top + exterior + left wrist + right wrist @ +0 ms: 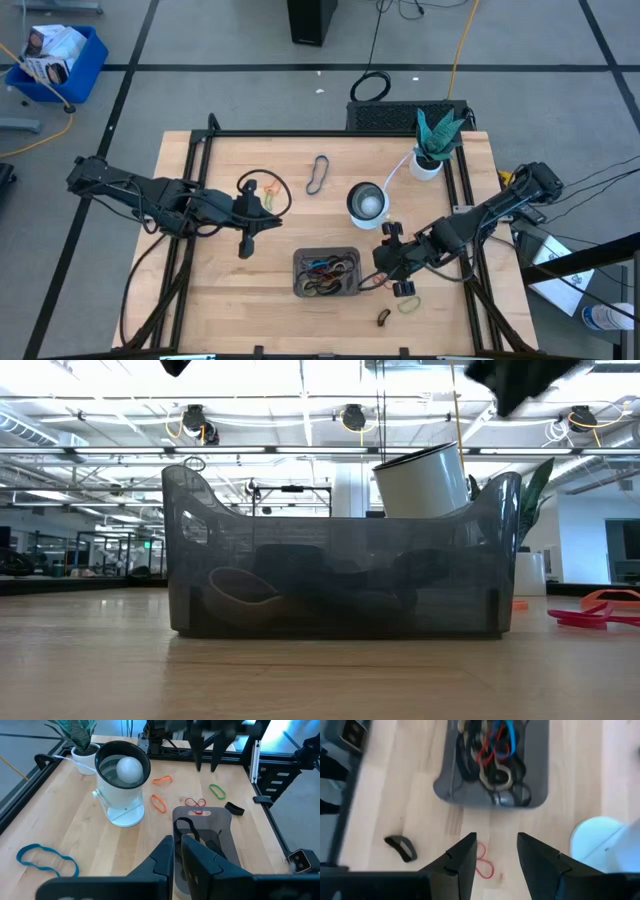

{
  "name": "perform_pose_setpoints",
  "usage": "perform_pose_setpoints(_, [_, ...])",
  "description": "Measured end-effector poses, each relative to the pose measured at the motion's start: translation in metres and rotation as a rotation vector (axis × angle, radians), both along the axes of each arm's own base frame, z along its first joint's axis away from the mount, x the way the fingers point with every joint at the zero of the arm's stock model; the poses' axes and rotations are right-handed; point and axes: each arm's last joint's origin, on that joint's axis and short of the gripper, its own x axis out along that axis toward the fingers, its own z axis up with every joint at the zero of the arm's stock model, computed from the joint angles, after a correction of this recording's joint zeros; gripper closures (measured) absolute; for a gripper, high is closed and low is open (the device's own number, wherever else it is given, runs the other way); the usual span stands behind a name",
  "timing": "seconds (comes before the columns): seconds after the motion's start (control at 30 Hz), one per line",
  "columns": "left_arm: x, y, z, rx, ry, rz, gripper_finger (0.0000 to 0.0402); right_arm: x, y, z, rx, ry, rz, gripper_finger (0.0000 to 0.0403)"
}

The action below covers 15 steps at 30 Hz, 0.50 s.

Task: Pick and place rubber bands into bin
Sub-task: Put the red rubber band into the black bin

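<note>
The dark grey bin (326, 272) sits near the table's front middle and holds several bands in black, red, blue and tan (492, 750). My left gripper (177, 845) is to the bin's left (268, 222), nearly shut and empty. My right gripper (495, 855) is open and empty just right of the bin (378, 262), above a red band (485, 866) lying flat on the table. Other loose bands lie flat on the table: green (217, 791), black (401, 846), two orange (158, 803) and blue (47, 860). My left gripper holds nothing between its two fingertips. A small loop of a black band (186, 824) in the bin shows past the fingertips.
A round white-and-silver cup (366, 202) stands behind the bin. A white plant pot (427, 162) is at the back right. A large black loop (265, 190) lies by my left gripper. Black frame rails (195, 200) run along both sides of the table.
</note>
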Motion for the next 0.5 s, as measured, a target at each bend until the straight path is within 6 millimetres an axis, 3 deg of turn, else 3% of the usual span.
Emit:
perform_pose_setpoints(0.17, [0.0,0.0,0.0,0.0,0.0,0.0,0.036,-0.005,0.001,-0.04,0.034,0.016,-0.046,0.0265])
perform_pose_setpoints(0.5, [0.0,0.0,0.0,0.0,0.0,0.001,0.036,-0.026,-0.004,-0.12,0.268,0.009,0.021,0.0266])
